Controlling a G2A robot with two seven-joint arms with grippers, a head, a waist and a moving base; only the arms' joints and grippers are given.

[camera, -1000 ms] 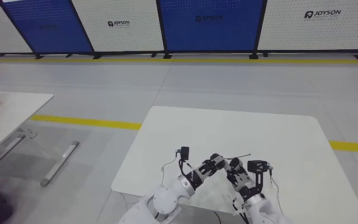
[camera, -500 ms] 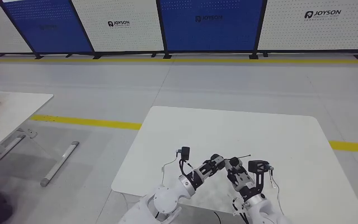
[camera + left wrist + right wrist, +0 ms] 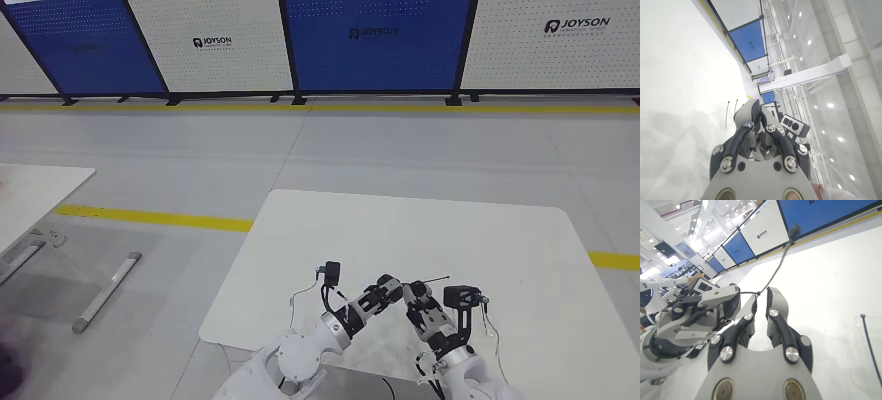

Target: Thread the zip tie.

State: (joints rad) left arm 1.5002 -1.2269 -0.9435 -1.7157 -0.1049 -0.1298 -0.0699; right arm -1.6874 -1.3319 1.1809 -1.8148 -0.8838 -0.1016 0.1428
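A black zip tie (image 3: 776,270) stretches between my two grippers above the white table (image 3: 420,230), near its front edge. My left gripper (image 3: 759,104) is shut on one end of the tie; the right wrist view shows it (image 3: 737,294) right beside my right gripper. My right gripper (image 3: 762,294) is open by a small gap. The tie's small knob (image 3: 758,293) sits at its fingertips, and the strap runs on past them into the air. In the top view the left gripper (image 3: 392,290) and right gripper (image 3: 415,292) nearly touch, with the tie (image 3: 432,281) sticking out to the right.
Two spare zip ties (image 3: 727,113) lie on the table just beyond my left gripper. Another spare tie (image 3: 868,340) lies flat to the side of my right gripper. The table's far half is bare white surface, with the floor beyond its edges.
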